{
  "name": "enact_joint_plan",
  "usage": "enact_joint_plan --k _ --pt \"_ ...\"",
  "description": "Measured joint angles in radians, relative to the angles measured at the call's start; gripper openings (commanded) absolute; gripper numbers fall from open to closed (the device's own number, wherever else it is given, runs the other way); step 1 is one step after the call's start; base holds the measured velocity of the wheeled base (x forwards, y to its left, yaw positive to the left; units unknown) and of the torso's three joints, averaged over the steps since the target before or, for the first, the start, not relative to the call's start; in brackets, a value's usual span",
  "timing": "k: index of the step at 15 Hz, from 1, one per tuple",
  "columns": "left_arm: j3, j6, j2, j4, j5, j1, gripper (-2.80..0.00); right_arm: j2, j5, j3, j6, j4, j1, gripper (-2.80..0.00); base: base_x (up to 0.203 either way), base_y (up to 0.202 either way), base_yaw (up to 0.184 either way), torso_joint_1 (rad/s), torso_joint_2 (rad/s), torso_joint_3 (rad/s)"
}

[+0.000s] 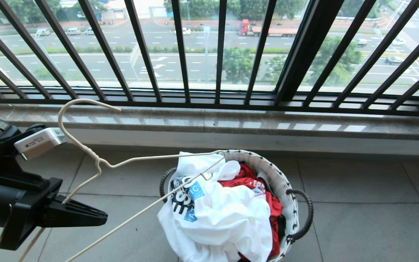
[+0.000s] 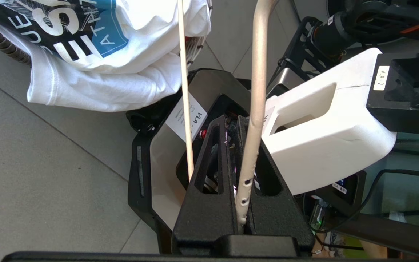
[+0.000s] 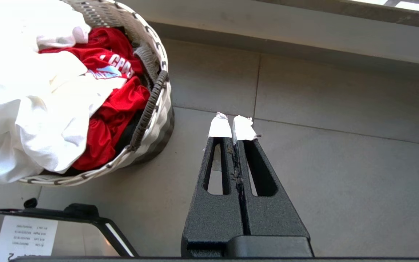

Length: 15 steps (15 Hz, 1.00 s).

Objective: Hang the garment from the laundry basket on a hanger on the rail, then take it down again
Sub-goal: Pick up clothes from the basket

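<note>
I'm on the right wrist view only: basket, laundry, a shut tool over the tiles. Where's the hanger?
Observer: The left tool is shut on the hanger, gripping one of its sloping wire arms.
Operator: Is it anywhere near the basket?
Observer: Yes. In the head view its far shoulder reaches over the basket rim.
Operator: Is the shirt on it yet?
Observer: No. The T-shirt lies bunched in the basket, spilling over the near rim with its blue print facing up.
</note>
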Motion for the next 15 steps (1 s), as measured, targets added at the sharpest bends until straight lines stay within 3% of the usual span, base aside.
enact_joint_plan --k 3,9,13,14,15 --pt "-0.04 -0.091 -0.017 0.001 -0.001 -0.003 -2.8 0.303 0.016 -0.16 0.008 -0.029 0.058 -2.8 0.0 0.0 0.0 0.0 0.0 0.0" --pt "-0.091 -0.185 -0.064 0.0 0.004 -0.006 -2.8 0.914 0.015 -0.562 0.165 -0.076 0.418 -2.8 0.0 0.0 0.0 0.0 0.0 0.0" --pt "-0.134 -0.249 -0.089 -0.003 0.012 0.022 -2.8 1.177 0.012 -0.813 0.193 -0.03 0.599 -2.8 0.0 0.0 0.0 0.0 0.0 0.0" --pt "-0.141 -0.25 -0.092 -0.005 0.012 0.034 -2.8 1.225 0.01 -0.845 0.196 -0.022 0.635 0.0 0.0 0.0 0.0 0.0 0.0 0.0" --pt "-0.146 -0.251 -0.094 -0.017 0.018 0.045 -2.8 1.262 0.01 -0.864 0.198 -0.023 0.67 0.0 0.0 0.0 0.0 0.0 0.0 0.0"
